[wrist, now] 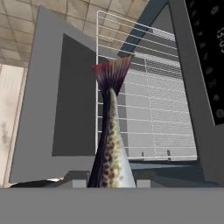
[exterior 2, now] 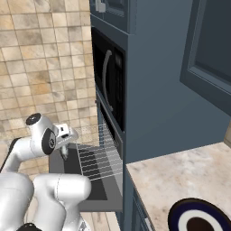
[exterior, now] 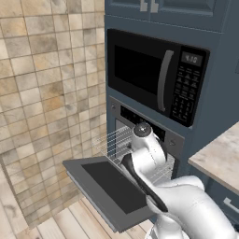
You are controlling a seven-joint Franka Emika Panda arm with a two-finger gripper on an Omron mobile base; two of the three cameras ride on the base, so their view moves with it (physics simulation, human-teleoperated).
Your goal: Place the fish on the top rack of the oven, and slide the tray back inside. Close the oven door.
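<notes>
fish held in gripper, tail out over pulled-out top rack, above open oven door | handling guess: light, slick, slightly floppy; grip mid-body or near head, not the thin tail | text: microwave display digits, unreadable; no brands

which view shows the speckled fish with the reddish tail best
The hand view: the speckled fish with the reddish tail runs up the middle, tail fanned in front of the pulled-out wire oven rack. In the right base view the gripper hangs over the rack, the fish too small to make out. In the left base view the arm covers that spot.
</notes>
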